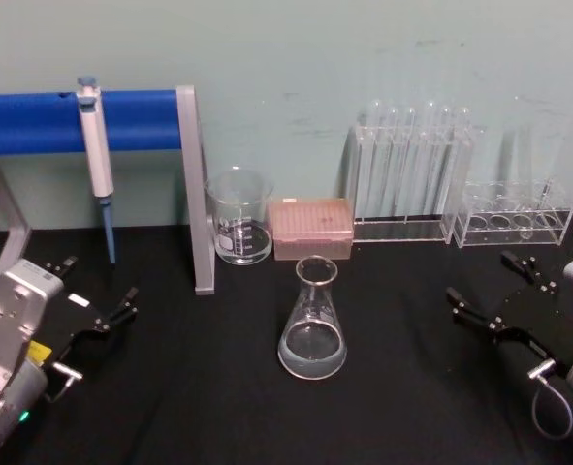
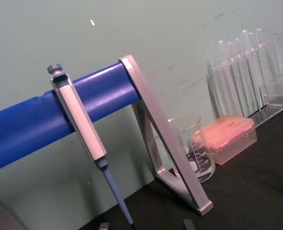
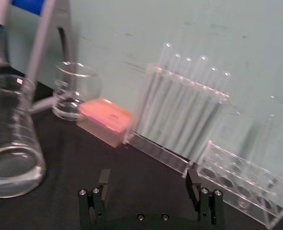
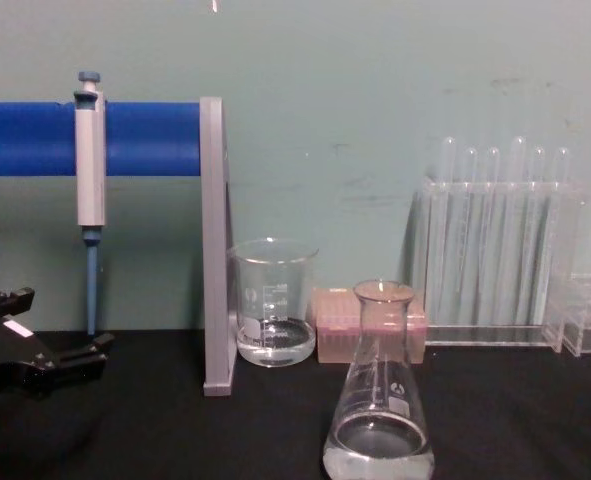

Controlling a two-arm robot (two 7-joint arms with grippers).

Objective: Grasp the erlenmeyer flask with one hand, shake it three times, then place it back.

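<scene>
The erlenmeyer flask (image 1: 312,325) stands upright on the black table (image 1: 208,397), free of both grippers. In the right wrist view its left side is cut off by the frame edge. Its small printed mark is too faint to read. It is clear glass, a cone with a narrow neck, a flared rim and a wide round base, and a shallow layer of clear liquid sits in the bottom.

The left gripper (image 1: 100,283) rests at about 8 o'clock from the flask and well apart from it, with its two black fingers spread. Its body runs off the lower left corner of the head view. The right gripper (image 1: 482,278) lies at about 3 o'clock from the flask, also well apart. Its flat fingers are spread wide with nothing between them, and its body is cut off by the right edge.

A straight-sided glass beaker (image 1: 239,218) with printed graduations stands at 11 o'clock from the flask. A translucent pink box (image 1: 311,228) sits at 12 o'clock. At 1 o'clock a clear plastic rack (image 1: 412,174) holds thin test tubes whose outlines blur against the pale wall. A grey pipette (image 1: 97,155) hangs on a blue bar (image 1: 34,121) at 10 o'clock.
</scene>
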